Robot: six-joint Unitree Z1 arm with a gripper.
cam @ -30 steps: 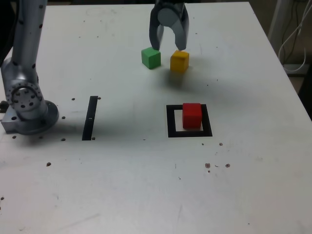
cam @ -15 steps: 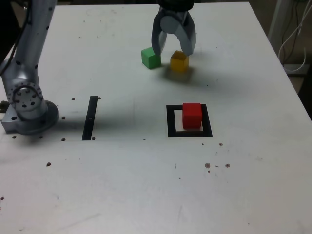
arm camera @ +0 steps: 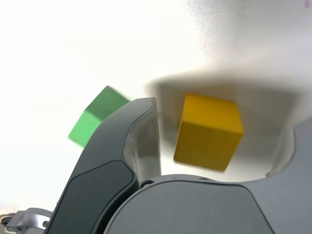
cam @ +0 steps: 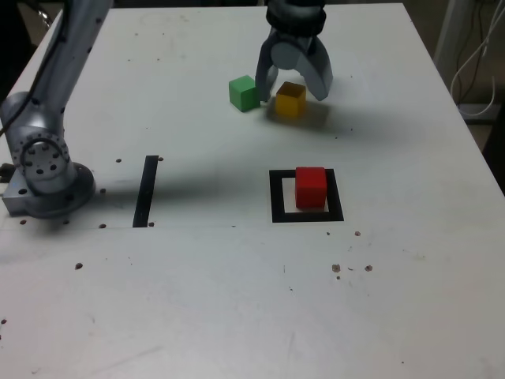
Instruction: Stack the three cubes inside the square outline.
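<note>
Cubes sit in two places on the white surface (cam: 237, 300). The red cube (cam: 311, 187) stands inside the square outline (cam: 275, 197), resting on the white centre, closer to the frame's side at the exterior view's right, with its base reaching toward the near band of the frame. Nothing is stacked on it. The yellow cube (cam: 290, 99) and the green cube (cam: 244, 93) lie well apart from the outline, toward the far edge of the surface, just beside each other but not touching; the green one is at the exterior view's left of the yellow one.

The end effector (cam: 293, 85) hangs over the yellow cube with its jaws spread wide, one finger coming down into the gap between the green and yellow cubes, the other on the yellow cube's opposite side. In the wrist view the yellow cube (arm camera: 208, 131) sits between the two dark fingers (arm camera: 131, 146) with clear space on both sides, so nothing is gripped, and the green cube (arm camera: 95, 122) shows partly behind the nearer finger, outside the jaws.

A straight black strip (cam: 146, 190) lies on the surface between the outline and the arm's grey base (cam: 43, 170), which stands near the edge at the exterior view's left.
</note>
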